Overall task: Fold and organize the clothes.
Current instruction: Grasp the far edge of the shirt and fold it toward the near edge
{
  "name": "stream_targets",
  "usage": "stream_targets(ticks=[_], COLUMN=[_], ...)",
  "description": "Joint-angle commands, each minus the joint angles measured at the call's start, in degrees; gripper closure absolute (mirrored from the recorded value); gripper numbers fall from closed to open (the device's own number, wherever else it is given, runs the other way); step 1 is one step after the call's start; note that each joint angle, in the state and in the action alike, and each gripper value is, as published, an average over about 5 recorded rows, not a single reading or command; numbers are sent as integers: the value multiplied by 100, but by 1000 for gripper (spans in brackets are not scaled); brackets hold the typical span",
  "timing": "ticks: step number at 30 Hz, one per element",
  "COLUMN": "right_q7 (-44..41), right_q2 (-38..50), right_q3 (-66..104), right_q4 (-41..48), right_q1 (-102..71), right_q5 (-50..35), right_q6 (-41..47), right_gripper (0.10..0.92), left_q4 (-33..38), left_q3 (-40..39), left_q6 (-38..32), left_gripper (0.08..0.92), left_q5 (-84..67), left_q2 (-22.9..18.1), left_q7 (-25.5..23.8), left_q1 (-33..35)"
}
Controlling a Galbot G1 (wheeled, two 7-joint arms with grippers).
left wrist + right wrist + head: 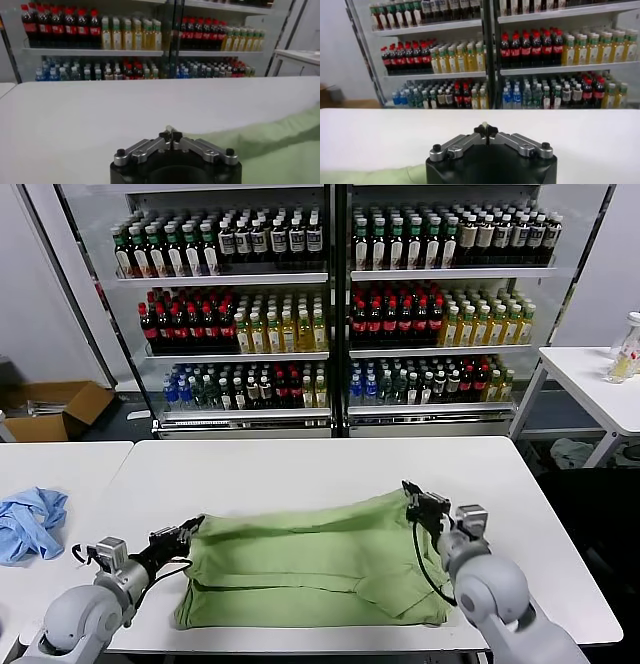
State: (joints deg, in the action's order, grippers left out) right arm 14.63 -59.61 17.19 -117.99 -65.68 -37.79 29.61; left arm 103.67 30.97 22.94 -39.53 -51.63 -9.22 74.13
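shirt: light green shirt (pixel 315 564) lying folded on the white table (pixel 300 469), near the front edge
left gripper: left gripper (pixel 193 526) pinched tight at the shirt's far left corner – looks like it's touching the cloth, can't tell if it has any pinched
right gripper: right gripper (pixel 411 492) at the far right corner, fingers pressed together too – same story
side table: crumpled light blue garment (pixel 30 522), well apart
background: drinks cooler (pixel 330 304) full of bottles
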Motion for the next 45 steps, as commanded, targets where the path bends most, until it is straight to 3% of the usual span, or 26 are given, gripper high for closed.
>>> stream_targets(ticks=[1,16,34,40,45], right_q7=[-10,-112,-176,-111,-58], right_q2=[181,107,135,220,219], right_q3=[445,583,448,731,995], right_q4=[-915,-750,-574,-880,-1218], right_q1=[-1194,-1962,-2270,-2209,-2203], right_q5=[138,835,1130,1108,1094], right_q6=[34,-209,-345,-217,-208], right_gripper=[919,919,919,878,733], left_q4=[616,744,751,973,1403], left_q3=[390,583,579,807,812], left_q6=[190,797,899,804,408], left_gripper=[915,915,909,774,627], left_q5=[2,501,844,804,741], left_q2=[55,-76,-262,-265,-422], left_q7=[-22,-96,-90,228,1142], left_q1=[776,1104,1132,1157,1317])
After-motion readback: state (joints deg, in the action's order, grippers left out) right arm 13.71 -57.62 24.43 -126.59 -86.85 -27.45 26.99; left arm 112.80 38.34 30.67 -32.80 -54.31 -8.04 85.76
